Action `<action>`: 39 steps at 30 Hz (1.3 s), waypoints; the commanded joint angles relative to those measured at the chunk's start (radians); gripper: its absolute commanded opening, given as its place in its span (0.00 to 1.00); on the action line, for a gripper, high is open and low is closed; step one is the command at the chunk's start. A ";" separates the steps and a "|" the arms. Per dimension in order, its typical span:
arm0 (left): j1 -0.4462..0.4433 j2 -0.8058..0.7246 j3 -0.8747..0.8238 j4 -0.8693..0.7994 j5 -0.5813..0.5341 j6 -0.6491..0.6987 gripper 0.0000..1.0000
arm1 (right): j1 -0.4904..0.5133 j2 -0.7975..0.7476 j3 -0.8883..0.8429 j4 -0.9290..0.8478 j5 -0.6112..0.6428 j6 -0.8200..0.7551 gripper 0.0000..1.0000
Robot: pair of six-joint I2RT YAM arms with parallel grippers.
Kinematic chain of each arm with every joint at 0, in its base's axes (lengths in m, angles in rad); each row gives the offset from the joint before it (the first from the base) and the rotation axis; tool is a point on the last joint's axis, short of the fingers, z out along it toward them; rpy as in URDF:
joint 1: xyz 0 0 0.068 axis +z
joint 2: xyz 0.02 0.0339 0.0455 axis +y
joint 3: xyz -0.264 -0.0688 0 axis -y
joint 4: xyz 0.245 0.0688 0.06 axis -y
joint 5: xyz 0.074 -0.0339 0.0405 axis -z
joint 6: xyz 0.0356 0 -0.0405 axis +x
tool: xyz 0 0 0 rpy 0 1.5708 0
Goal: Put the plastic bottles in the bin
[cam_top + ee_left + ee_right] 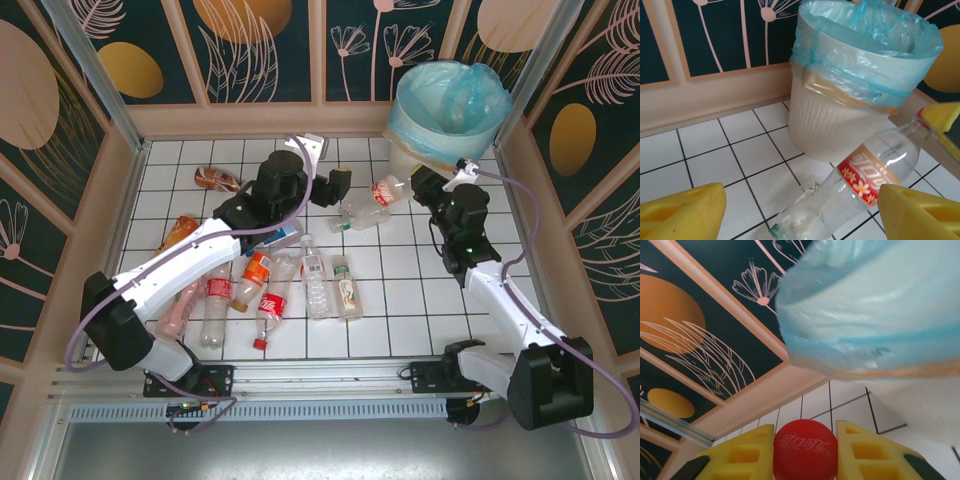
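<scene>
My right gripper [412, 186] is shut on the red cap [805, 450] of a clear bottle with a red and orange label [385, 190], which slants down beside the bin [450, 110]. The same bottle [865, 175] runs between the fingers of my left gripper [802, 217], which stand wide apart, open, by its lower body. Another clear bottle [790, 220] lies on the tiles under it. The bin [850, 90], white with a light blue bag, stands just behind. Several more plastic bottles [270, 285] lie on the tiles at centre left.
A brown bottle [215, 178] and an orange one [180, 230] lie near the left wall. The bin occupies the back right corner, against the wooden walls [260, 118]. The left arm [190, 260] stretches over the bottle pile. Bare tiles [400, 300] lie between the arms.
</scene>
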 commanded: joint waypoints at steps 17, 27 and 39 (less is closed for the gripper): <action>-0.002 -0.223 0.014 -0.079 -0.243 0.125 0.83 | 0.442 0.143 0.644 -0.251 0.484 -0.546 0.00; -0.002 -0.194 0.082 -0.072 -0.068 0.096 0.85 | 0.415 0.378 1.054 -0.159 0.661 -0.903 0.00; -0.002 -0.031 0.219 -0.077 0.096 0.088 0.85 | 0.131 0.689 1.478 -0.299 0.722 -1.003 0.00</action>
